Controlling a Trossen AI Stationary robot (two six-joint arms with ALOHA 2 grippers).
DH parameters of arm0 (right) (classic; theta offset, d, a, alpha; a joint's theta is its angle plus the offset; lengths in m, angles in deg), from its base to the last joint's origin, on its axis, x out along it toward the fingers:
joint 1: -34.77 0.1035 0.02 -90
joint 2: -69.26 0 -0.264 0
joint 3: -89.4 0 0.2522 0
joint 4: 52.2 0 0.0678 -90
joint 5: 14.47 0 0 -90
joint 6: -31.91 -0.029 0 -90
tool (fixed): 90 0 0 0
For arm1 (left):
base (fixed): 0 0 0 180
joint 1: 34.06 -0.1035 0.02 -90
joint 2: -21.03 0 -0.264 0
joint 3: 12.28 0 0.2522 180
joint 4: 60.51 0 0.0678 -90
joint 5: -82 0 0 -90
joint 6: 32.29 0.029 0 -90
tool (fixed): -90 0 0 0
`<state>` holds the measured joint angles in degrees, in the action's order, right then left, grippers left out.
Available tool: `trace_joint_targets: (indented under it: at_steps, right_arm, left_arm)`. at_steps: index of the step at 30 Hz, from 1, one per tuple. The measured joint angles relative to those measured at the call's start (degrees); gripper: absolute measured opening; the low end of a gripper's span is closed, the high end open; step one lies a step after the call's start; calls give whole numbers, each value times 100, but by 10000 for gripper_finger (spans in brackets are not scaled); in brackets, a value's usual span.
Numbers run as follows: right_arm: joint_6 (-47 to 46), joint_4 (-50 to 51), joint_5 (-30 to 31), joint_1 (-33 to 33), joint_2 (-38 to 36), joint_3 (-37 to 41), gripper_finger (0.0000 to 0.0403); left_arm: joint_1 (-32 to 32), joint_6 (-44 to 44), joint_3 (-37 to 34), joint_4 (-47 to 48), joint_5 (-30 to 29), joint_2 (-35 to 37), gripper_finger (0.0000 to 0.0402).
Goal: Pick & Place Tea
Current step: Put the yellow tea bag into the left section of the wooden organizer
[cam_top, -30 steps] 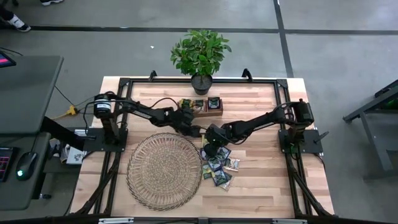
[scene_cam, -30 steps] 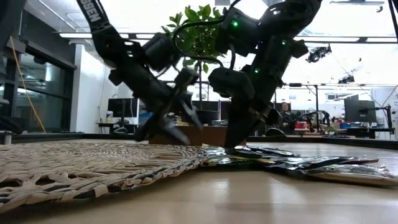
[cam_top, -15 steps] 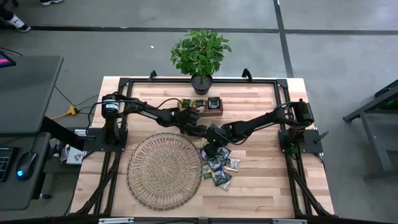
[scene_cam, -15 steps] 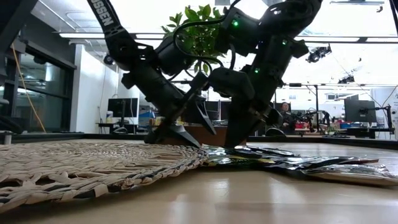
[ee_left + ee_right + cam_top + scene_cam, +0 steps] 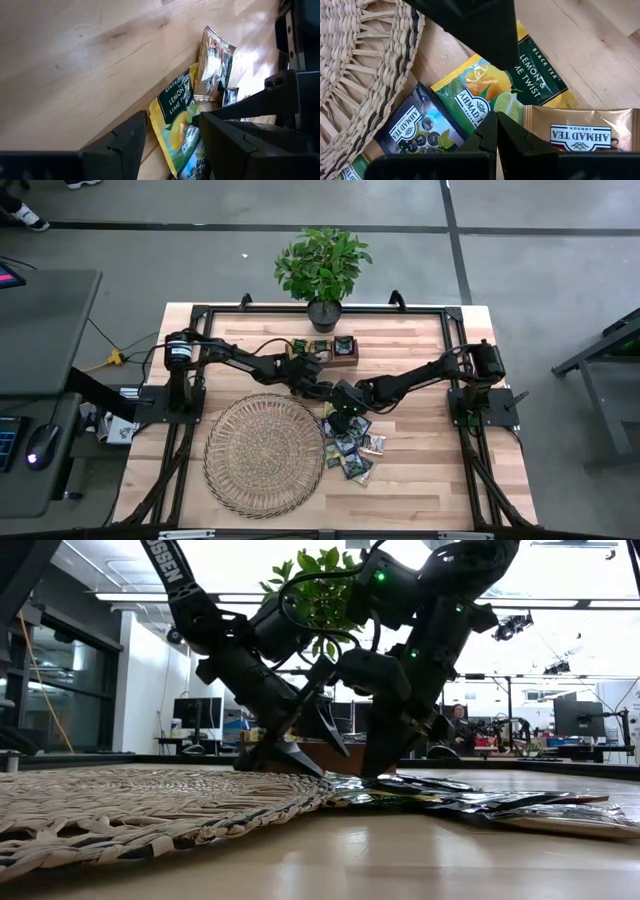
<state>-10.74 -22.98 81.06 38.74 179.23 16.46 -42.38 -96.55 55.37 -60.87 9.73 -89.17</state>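
Glossy flat square tea sachets (image 5: 349, 448) are lying at the woven round wicker mat's (image 5: 262, 453) three o'clock; left gripper (image 5: 322, 392), jaws apart, is straddling the yellow one (image 5: 176, 122); right gripper (image 5: 338, 423), jaws together, is touching them.

We get even overhead light from above, with soft shadows on the table (image 5: 420, 480). The table-level shot is badly backlit: ceiling lights (image 5: 560, 544) blow out and both arms go near-silhouette. The woven mat (image 5: 130, 810) up front is soft. There's glare on a foil sachet (image 5: 214, 60) and the wood.
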Motion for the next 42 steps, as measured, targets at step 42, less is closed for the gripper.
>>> trace_joint_targets:
  at_steps: [42]
  right_arm:
    - [-234, -258, -99, 57, 4, -7, 0]
  left_arm:
    - [13, 452, 13, -95, 375, -85, 83]
